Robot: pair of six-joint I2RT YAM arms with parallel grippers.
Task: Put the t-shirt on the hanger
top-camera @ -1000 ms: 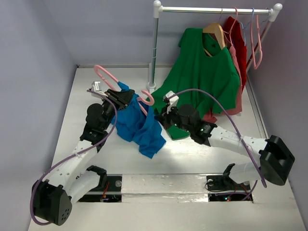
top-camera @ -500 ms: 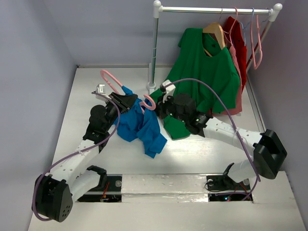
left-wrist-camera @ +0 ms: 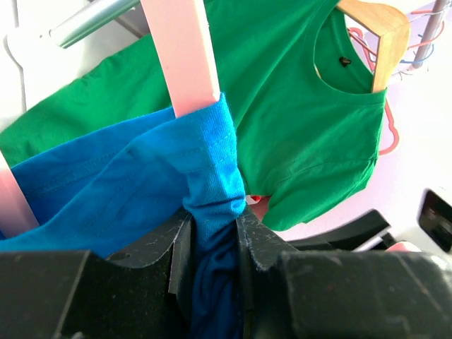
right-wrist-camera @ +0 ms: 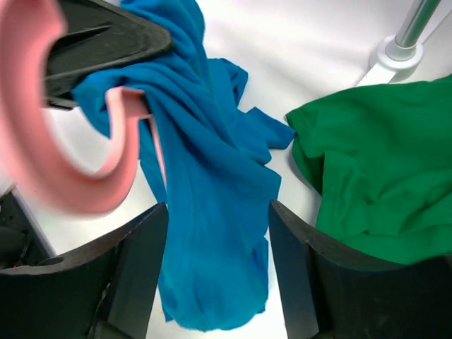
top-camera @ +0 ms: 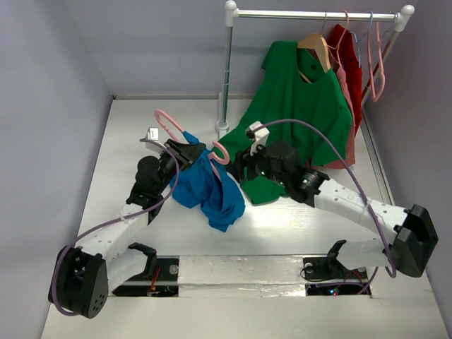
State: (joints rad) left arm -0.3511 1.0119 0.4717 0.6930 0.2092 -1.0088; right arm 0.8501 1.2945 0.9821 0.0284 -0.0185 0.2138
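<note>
Your left hand [top-camera: 189, 152] is clamped on the t-shirt [top-camera: 210, 191], which hangs from the hanger [left-wrist-camera: 185, 56] and trails onto the table [top-camera: 282, 226]. Your right hand [right-wrist-camera: 215, 212] is open, over the shirt.

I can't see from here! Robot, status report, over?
Left tool shut on t-shirt, hanger partly inside. Right tool open, empty. Green shirt hem close by.
</note>
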